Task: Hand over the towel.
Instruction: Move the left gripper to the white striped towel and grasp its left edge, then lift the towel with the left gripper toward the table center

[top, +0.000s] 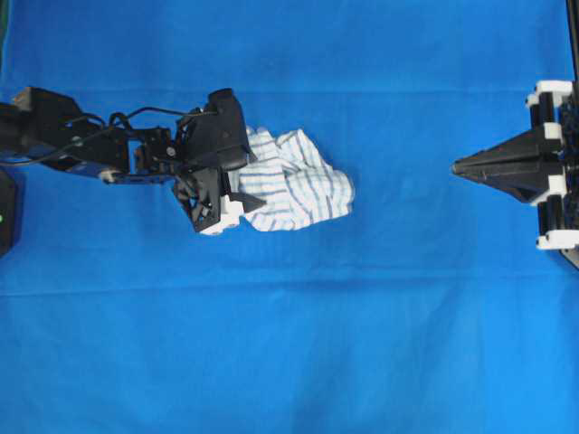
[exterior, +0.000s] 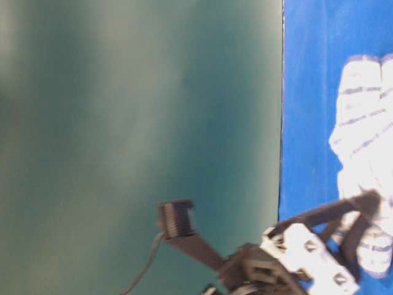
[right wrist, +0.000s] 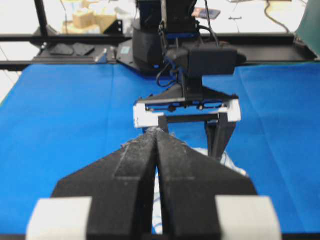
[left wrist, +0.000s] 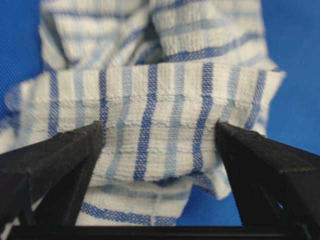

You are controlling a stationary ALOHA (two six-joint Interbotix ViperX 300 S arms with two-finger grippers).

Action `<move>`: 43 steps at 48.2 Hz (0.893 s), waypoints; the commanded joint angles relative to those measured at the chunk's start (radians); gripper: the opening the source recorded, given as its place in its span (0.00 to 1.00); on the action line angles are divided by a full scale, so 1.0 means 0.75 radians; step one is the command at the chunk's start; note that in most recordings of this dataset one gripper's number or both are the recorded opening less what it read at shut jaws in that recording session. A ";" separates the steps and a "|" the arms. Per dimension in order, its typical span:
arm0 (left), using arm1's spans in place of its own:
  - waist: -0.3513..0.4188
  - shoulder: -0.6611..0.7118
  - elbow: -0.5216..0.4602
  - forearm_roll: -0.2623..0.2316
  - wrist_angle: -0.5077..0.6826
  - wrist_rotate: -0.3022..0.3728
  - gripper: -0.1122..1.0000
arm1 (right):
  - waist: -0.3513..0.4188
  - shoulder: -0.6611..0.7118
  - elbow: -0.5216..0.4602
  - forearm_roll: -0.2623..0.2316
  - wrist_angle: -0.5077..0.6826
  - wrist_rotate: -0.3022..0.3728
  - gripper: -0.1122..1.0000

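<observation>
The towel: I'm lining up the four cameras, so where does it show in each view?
Overhead: the towel lies left of centre, at the left gripper.
Table-level: at the right edge, blurred.
Left wrist: fills the middle, between the open fingers.
Right wrist: only a sliver low in the picture, mostly hidden behind the shut right gripper.
Shared landmark: the blue cloth under it.

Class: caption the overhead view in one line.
Left claw straddles the striped towel on blue cloth; right claw waits shut, apart.
</observation>
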State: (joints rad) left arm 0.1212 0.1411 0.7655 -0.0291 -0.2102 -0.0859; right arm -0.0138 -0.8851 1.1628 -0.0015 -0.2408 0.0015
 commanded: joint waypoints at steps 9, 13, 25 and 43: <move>0.002 0.000 -0.027 0.002 0.051 0.027 0.94 | -0.002 0.010 -0.020 0.006 0.014 0.002 0.10; -0.002 0.002 -0.047 0.004 0.115 0.039 0.92 | -0.002 0.010 -0.020 0.004 0.018 0.002 0.10; -0.022 -0.039 -0.074 0.006 0.145 0.078 0.38 | -0.002 0.010 -0.020 0.004 0.020 0.004 0.10; -0.014 -0.419 -0.086 0.006 0.143 0.127 0.21 | -0.002 0.010 -0.022 0.004 0.041 0.004 0.10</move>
State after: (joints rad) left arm 0.1074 -0.0920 0.7271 -0.0261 -0.0966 0.0046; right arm -0.0138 -0.8820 1.1628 0.0000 -0.2056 0.0031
